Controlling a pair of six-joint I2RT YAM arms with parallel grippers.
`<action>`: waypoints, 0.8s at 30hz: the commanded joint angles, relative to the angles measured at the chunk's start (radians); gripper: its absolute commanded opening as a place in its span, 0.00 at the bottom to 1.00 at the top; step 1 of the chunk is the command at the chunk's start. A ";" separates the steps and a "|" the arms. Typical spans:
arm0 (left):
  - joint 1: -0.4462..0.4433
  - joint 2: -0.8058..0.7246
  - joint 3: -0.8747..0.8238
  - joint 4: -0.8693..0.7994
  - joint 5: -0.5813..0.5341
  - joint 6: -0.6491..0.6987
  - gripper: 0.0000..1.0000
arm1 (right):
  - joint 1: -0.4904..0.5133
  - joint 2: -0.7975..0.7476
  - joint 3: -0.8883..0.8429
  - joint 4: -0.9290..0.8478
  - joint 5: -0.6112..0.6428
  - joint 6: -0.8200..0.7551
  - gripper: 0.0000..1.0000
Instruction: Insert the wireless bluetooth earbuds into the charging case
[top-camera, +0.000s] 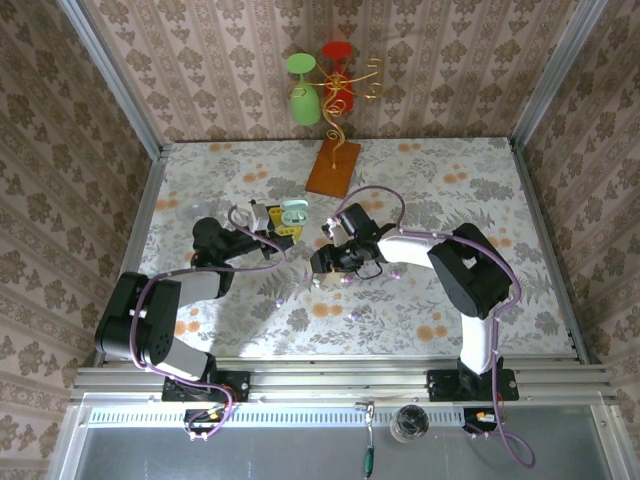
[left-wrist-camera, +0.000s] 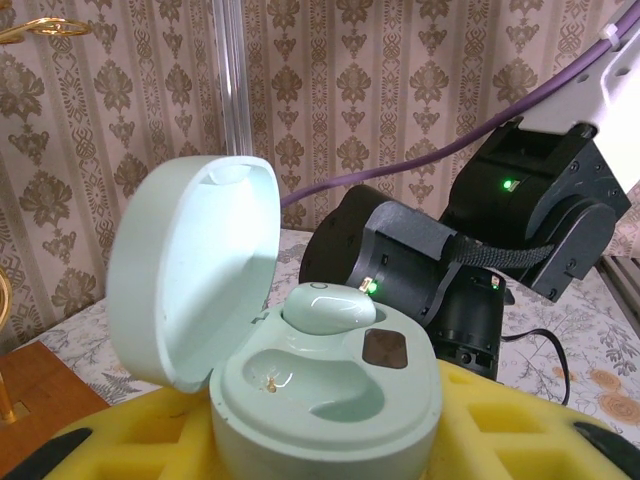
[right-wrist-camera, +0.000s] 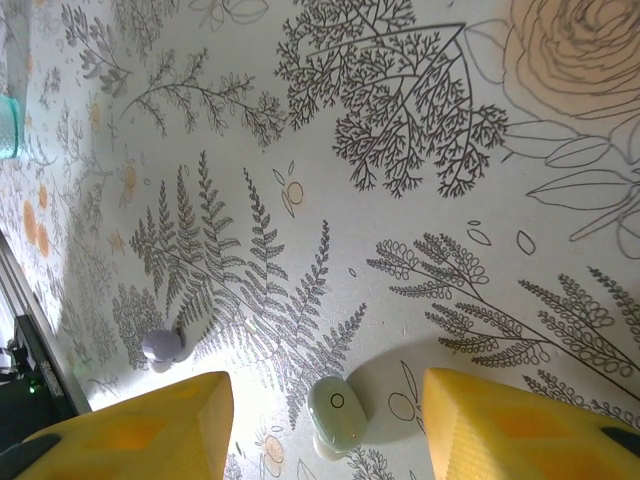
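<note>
While my left gripper is closed on the mint-green oval plastic charging case, its yellow foam-faced fingers bear on the base of the case from both sides. This holds it just left of the centre of the floral-patterned tabletop. The case's hinged lid stands open and roughly upright. One glossy mint-green earbud is seated in one well of the base. The neighbouring well is unoccupied. Behind the case, the left wrist view shows the black wrist housing of my right arm, close by on the right. My right gripper is positioned just right of the case and slightly nearer, pointing down at the tabletop. Its jaws are parted and it has hold of nothing. A second glossy mint-green earbud lies on the tabletop between the right gripper's yellow fingers, with a gap on each side, touching neither. A small glossy purple earbud rests on the tabletop just outside one of those fingers, apart from the mint-green one.
</note>
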 joint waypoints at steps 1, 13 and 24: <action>-0.007 -0.011 -0.002 0.024 0.001 0.000 0.43 | 0.009 0.023 0.023 -0.049 -0.054 -0.034 0.51; -0.008 -0.004 0.003 0.023 0.005 0.006 0.43 | 0.026 0.055 0.047 -0.074 -0.091 -0.039 0.45; -0.011 -0.008 0.011 0.024 0.018 -0.006 0.43 | 0.037 0.091 0.070 -0.122 -0.096 -0.068 0.42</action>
